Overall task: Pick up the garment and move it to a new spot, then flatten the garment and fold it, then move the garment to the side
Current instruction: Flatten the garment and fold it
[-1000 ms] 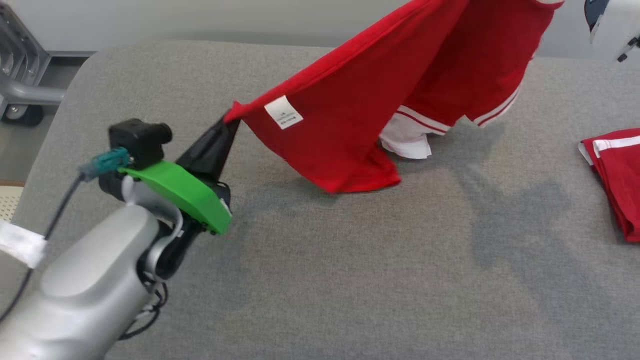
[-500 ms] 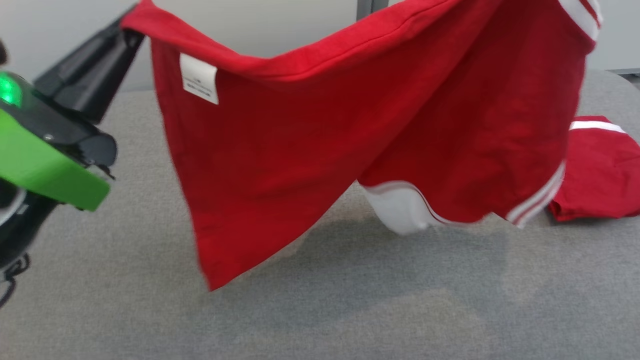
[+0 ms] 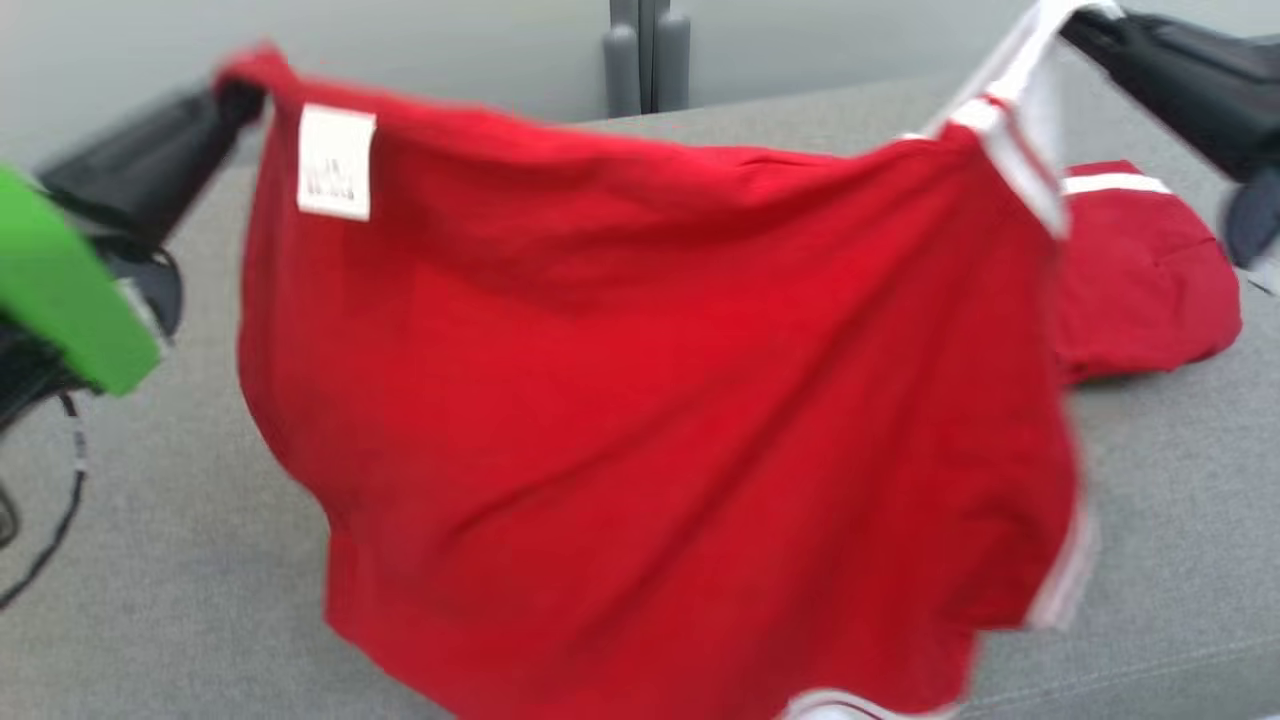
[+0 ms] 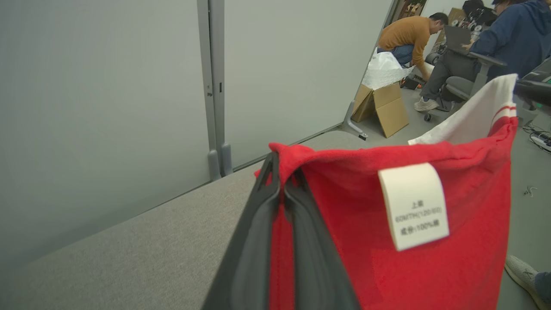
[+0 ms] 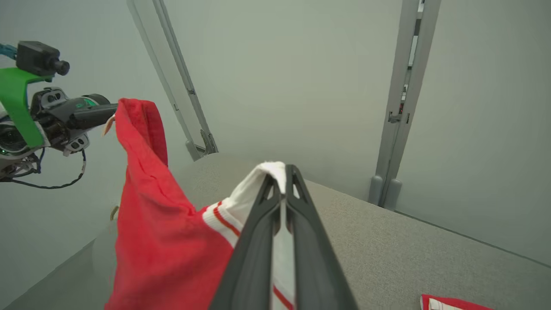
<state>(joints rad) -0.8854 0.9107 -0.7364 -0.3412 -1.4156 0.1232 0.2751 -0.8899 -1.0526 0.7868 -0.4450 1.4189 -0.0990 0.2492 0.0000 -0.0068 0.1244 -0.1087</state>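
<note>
Head view, checked against half a second ago: the whole frame has shifted, so the camera has moved. The right claw (image 3: pixel 1075 22) has come into frame at the upper right, gripping the white striped edge of the garment (image 3: pixel 660 400). The garment earlier sagged in folds with a white sleeve hanging below. It now spreads as one broad red sheet between the two claws, above the table (image 3: pixel 150 560), and its lower edge runs off the bottom of the frame. The left claw (image 3: pixel 238 100) holds the upper left corner as before, just beside the label (image 3: pixel 336 162). A second garment (image 3: pixel 1140 270), also red, lies on the table at the right, behind the held one.

Left wrist view adds the room past the partition (image 4: pixel 107 86). It shows a person in orange (image 4: pixel 409 34) bent forward, a person in blue (image 4: pixel 508 30) on a chair, a box (image 4: pixel 385 107) on the floor and a shoe (image 4: pixel 523 269) at the lower right. The label's printed face is close and sharp. Right wrist view adds the left arm's green bracket (image 5: pixel 15 99) and camera (image 5: pixel 38 58).

Left claw: fingers pressed together, pinching the red corner. Right claw: fingers pressed together, pinching the white band with red stripes.
</note>
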